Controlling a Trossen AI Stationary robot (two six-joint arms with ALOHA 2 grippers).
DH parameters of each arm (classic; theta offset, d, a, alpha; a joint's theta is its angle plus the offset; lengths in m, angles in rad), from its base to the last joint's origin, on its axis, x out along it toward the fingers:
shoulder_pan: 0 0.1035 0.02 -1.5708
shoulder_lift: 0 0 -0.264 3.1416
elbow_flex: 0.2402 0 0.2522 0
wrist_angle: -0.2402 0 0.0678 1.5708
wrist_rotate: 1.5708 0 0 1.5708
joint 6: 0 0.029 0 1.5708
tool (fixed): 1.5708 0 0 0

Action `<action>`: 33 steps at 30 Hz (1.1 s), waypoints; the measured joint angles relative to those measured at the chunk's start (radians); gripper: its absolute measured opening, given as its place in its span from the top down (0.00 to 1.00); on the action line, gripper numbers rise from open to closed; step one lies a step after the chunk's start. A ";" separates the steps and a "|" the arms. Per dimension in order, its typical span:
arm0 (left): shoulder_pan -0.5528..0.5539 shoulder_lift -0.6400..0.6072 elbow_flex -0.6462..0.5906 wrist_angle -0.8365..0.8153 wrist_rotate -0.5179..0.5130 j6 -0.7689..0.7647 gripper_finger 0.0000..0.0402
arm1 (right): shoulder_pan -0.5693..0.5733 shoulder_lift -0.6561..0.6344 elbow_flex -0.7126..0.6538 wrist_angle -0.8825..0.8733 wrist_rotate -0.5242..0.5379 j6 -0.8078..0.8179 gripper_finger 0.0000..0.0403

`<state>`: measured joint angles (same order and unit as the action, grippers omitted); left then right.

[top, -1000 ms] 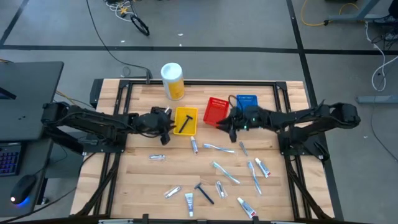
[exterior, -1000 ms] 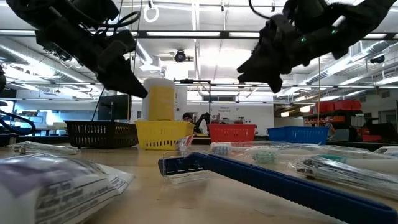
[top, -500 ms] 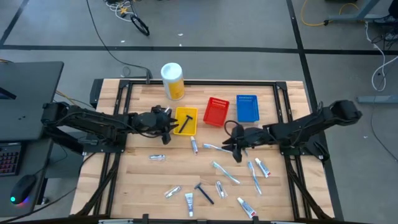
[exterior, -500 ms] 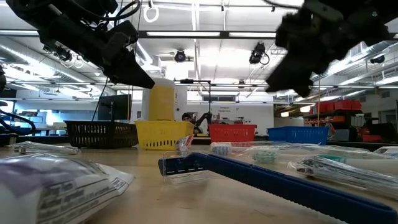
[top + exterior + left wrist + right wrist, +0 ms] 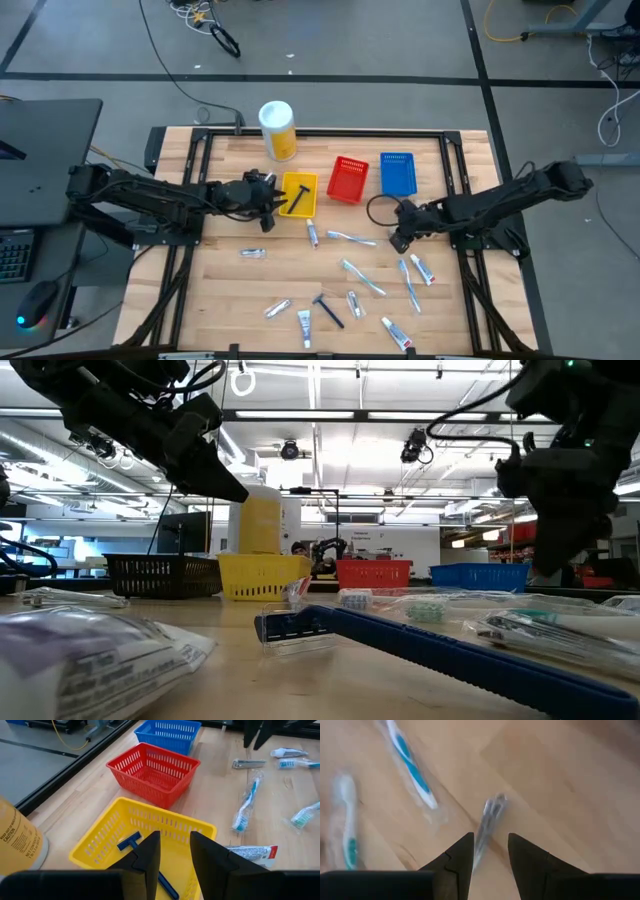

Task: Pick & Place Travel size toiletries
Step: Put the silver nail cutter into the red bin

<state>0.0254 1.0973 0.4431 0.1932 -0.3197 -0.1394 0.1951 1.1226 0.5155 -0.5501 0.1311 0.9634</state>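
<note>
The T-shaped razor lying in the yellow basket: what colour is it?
Blue razor in the yellow plastic basket, clearest in the left wrist view.

Razor [image 5: 131, 841] in basket [image 5: 102, 836] (table's rear)

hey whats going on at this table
A two-armed robot is sorting travel toiletries scattered on the table into small baskets. The right gripper is open and empty, hovering over a small metal nail clipper that lies between the toothbrushes. The left gripper waits, open, beside the yellow basket, which already holds a razor. The red basket looks empty. Most tubes, toothbrushes and another razor are still loose on the table.
</note>
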 joint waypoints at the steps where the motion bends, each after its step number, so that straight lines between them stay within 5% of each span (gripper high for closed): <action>1: 0.000 0.000 0.000 -0.001 0.000 0.001 0.72 | 0.003 0.015 -0.001 0.024 -0.003 -0.001 0.68; 21: 0.000 0.000 0.000 0.000 0.000 0.001 0.72 | 0.011 0.275 0.006 0.141 0.050 -0.022 0.68; 33: 0.000 0.000 0.000 -0.001 0.000 0.001 0.72 | 0.009 0.258 0.008 0.177 0.097 -0.050 0.87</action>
<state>0.0257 1.0973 0.4431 0.1925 -0.3199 -0.1379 0.2036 1.3806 0.5232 -0.3726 0.2281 0.9136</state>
